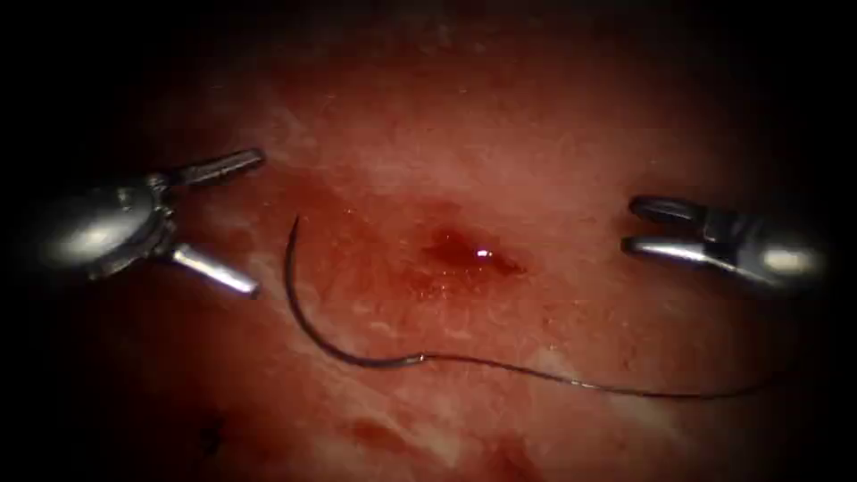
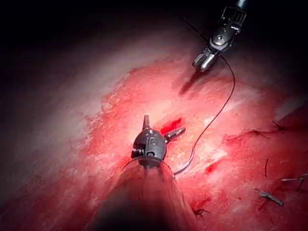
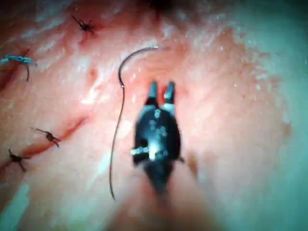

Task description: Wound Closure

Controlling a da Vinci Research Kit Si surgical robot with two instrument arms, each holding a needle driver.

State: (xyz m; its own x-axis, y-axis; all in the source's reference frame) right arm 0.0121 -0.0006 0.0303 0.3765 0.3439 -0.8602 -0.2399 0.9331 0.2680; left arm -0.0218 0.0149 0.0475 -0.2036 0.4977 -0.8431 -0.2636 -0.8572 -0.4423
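Note:
The curved needle (image 1: 308,326) lies loose on the tissue (image 1: 553,134), left of the small red cut (image 1: 464,254), and I cannot see it entering the tissue. Its thread (image 1: 580,382) trails off to the right. My left tool (image 1: 258,223) stands just left of the needle's tip, jaws wide open and holding nothing. My right tool (image 1: 630,228) hovers right of the cut, jaws slightly open and empty. The left wrist view has the left tool (image 2: 164,124), the right tool (image 2: 201,63) and the thread (image 2: 216,115). The right wrist view has the right tool (image 3: 161,88) close to the needle (image 3: 130,57).
Red fluid pools in the cut and stains the tissue around it. Several knotted stitches with cut ends (image 3: 48,137) (image 2: 269,195) close an older cut line off to one side. A blue thread end (image 3: 17,60) lies near them.

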